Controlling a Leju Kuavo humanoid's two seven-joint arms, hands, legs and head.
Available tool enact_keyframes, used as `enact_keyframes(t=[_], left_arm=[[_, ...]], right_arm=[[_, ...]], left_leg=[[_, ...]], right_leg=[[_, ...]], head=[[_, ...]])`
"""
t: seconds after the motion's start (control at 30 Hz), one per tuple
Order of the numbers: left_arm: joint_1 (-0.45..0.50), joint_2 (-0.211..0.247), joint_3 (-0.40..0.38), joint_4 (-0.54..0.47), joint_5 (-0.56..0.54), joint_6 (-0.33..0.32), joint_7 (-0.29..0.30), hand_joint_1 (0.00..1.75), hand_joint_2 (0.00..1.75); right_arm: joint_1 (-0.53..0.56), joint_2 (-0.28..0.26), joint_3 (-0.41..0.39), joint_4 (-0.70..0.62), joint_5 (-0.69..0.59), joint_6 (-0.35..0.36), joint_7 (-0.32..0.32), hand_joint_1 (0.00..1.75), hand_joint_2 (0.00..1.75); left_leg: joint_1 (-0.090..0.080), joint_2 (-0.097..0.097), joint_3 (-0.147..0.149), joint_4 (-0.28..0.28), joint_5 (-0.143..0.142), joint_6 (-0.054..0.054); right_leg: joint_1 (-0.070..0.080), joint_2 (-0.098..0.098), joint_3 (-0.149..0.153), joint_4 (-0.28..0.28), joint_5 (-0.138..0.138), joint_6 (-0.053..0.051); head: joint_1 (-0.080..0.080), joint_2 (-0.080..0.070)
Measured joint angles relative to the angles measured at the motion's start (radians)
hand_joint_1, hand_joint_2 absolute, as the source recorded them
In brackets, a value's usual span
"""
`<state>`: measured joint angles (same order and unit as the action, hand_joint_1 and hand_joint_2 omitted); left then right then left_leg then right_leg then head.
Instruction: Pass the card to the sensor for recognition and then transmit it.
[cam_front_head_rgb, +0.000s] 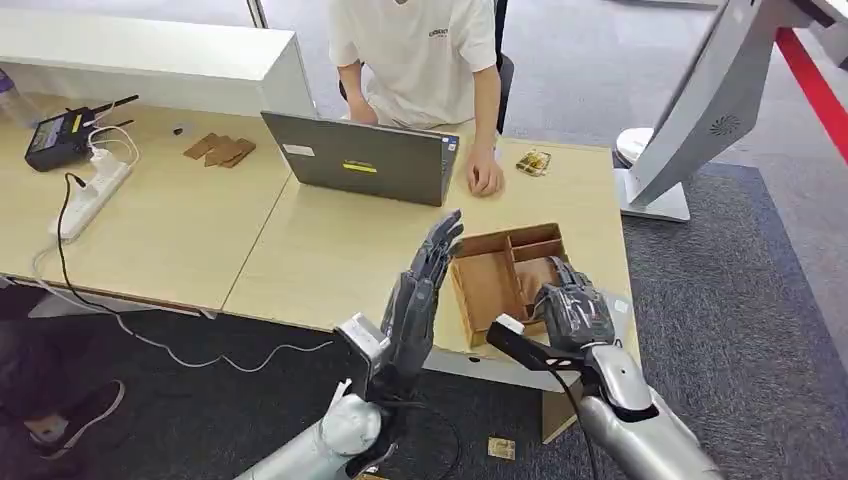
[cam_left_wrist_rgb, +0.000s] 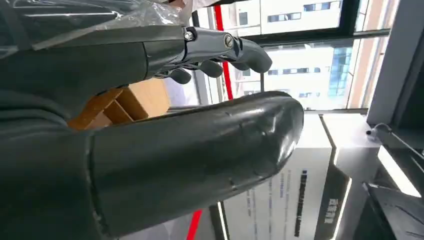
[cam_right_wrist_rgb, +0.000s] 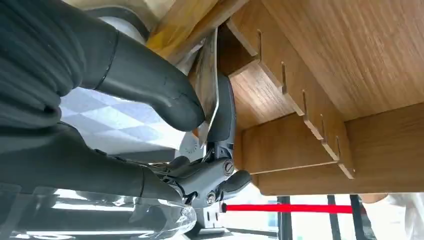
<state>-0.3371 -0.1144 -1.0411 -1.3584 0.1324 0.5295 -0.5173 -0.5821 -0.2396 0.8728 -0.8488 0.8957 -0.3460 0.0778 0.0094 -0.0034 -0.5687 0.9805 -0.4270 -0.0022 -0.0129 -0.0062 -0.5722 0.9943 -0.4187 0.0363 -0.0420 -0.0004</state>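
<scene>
My right hand (cam_front_head_rgb: 570, 312) reaches into the near right part of the divided wooden box (cam_front_head_rgb: 488, 285) at the table's front edge. In the right wrist view its thumb (cam_right_wrist_rgb: 150, 85) and a finger pinch a thin pale card (cam_right_wrist_rgb: 210, 82) on edge beside the box's wooden wall (cam_right_wrist_rgb: 300, 145). In the head view the hand covers the card. My left hand (cam_front_head_rgb: 425, 295) is raised upright left of the box, fingers stretched out and close together, holding nothing. The left wrist view shows its thumb (cam_left_wrist_rgb: 200, 155), straight fingers (cam_left_wrist_rgb: 220, 47) and the box (cam_left_wrist_rgb: 125, 102) behind them.
A person sits behind the table at a grey laptop (cam_front_head_rgb: 365, 158), one hand (cam_front_head_rgb: 485, 178) resting on the tabletop beyond the box. A white slanted kiosk stand (cam_front_head_rgb: 700, 110) rises right of the table. A power strip (cam_front_head_rgb: 92, 195), a black device (cam_front_head_rgb: 60, 135) and brown cards (cam_front_head_rgb: 220, 150) lie far left.
</scene>
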Motion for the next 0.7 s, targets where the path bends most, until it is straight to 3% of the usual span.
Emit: enact_keyframes(t=[0.33, 0.7], left_arm=[[0.003, 0.000, -0.003, 0.000, -0.010, 0.000, 0.010, 0.00, 0.00], [0.003, 0.000, -0.004, 0.000, -0.009, 0.000, 0.008, 0.00, 0.00]], right_arm=[[0.019, -0.012, 0.000, -0.031, 0.013, -0.012, 0.007, 1.75, 1.75], [0.009, -0.014, -0.049, -0.185, 0.086, -0.140, 0.076, 1.75, 1.75]], left_leg=[[0.000, 0.000, 0.000, 0.000, 0.000, 0.000], [0.000, 0.000, 0.000, 0.000, 0.000, 0.000]], right_leg=[[0.000, 0.000, 0.000, 0.000, 0.000, 0.000], [0.000, 0.000, 0.000, 0.000, 0.000, 0.000]], head=[[0.000, 0.000], [0.000, 0.000]])
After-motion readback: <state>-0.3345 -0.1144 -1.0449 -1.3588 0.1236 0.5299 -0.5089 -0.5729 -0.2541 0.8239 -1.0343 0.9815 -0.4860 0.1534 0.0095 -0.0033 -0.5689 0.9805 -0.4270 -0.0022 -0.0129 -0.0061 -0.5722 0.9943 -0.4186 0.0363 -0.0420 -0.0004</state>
